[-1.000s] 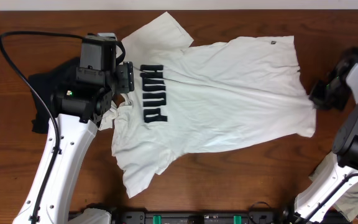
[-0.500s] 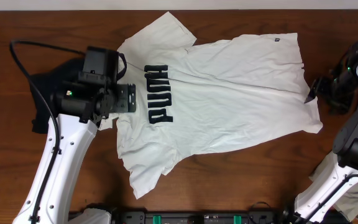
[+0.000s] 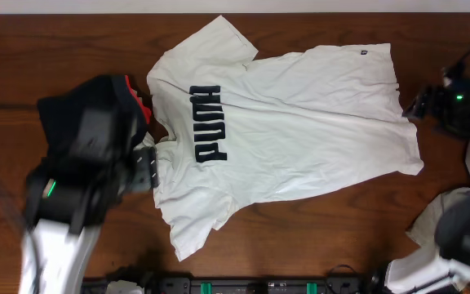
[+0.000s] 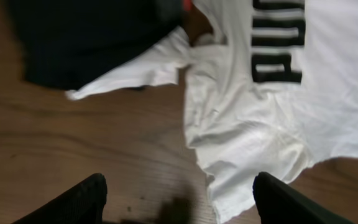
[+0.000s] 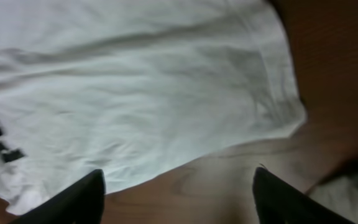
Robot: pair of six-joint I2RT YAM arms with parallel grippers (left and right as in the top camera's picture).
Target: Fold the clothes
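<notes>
The dark fingers (image 4: 82, 199) of the left gripper (image 4: 179, 180) are spread wide with nothing between them. They hang over bare wood, just beside the edge of the shirt. The right gripper (image 5: 179, 171) is the same: its fingers are wide apart and empty, near the bottom corner of the shirt but not touching it.

The white short-sleeved cotton T-shirt with big black letters (image 3: 300, 122) lies flat in the middle of the table, front side up. A white piece at the neck end reaches over to a crumpled black cloth with a bit of red (image 3: 88, 122) on the left.

A second ago both grippers were at the shirt, one at the neck end and one at the bottom end. Now both have let go and moved back. The left arm has moved sideways, so it looks blurry. The shirt has stayed spread out. I think the smoothing is done and the folding has not started yet.

The brown wooden table (image 3: 317, 237) shows around the shirt. A pale cloth (image 3: 455, 214) lies at the right corner. A light strip runs along the far edge; I cannot tell what it is.
</notes>
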